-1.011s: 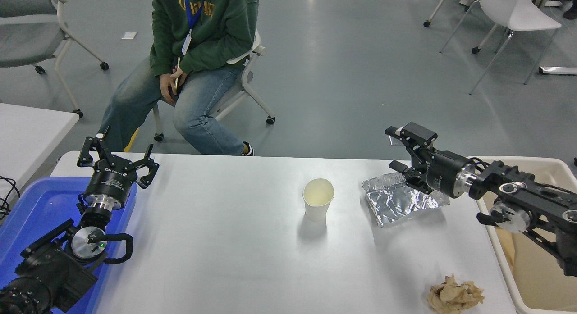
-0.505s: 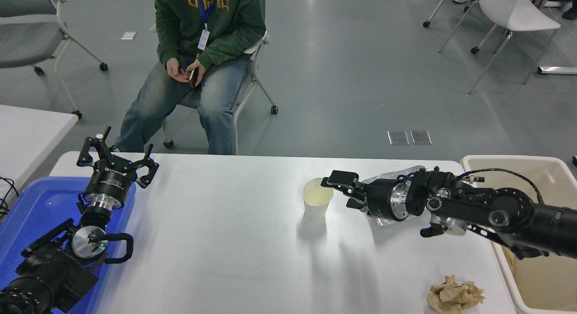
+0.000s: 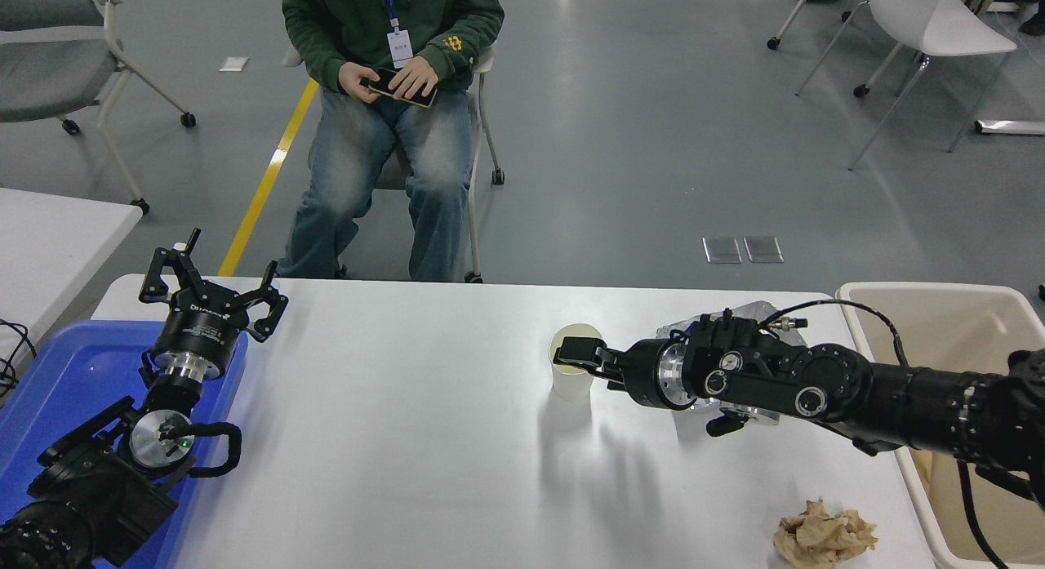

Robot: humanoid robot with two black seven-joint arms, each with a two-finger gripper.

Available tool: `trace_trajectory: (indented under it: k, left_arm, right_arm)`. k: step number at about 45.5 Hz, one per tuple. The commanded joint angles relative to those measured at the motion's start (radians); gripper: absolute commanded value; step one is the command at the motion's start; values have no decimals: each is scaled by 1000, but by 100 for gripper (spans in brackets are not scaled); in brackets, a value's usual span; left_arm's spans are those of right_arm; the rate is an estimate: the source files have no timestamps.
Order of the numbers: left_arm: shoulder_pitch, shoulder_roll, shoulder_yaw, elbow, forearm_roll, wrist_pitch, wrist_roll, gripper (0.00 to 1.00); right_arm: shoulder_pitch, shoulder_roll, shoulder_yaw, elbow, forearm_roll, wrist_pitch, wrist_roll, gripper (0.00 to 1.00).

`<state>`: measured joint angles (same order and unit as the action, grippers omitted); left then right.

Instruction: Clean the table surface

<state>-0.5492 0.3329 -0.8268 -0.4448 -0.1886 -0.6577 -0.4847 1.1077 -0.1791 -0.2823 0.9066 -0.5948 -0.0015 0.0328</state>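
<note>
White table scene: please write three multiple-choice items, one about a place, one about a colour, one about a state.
1. Where is the crumpled brown paper?
A. near front right corner of the table surface
B. inside the blue tray
C. beside the left gripper

2. What colour is the tray under the left arm?
A. red
B. blue
C. green

3. How does the paper cup stand?
A. tipped over
B. crushed flat
C. upright

Answers: 1 A, it lies near the front right corner. 2 B, its rim is blue. 3 C, its mouth faces up by the right gripper.

head view | high, robot's side | faces forward-down over table surface [image 3: 408, 438]
</note>
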Motion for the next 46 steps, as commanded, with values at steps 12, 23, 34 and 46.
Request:
trace_trajectory:
  k: [12,23,34,46]
  left_arm:
    - [0,0,0,0,0,0,0,100]
    - [0,0,0,0,0,1,0,100]
    - [0,0,0,0,0,0,0,100]
    - [0,0,0,0,0,0,0,100]
  right_arm:
    - [6,59,-32,-98,-3,11,-37,97]
    - [17,75,-34,-114,-7,80,-37,35]
    - [43,75,-35,-115,-26,130,-39,0]
    - [61,69,-26,-111,-13,138,-36,0]
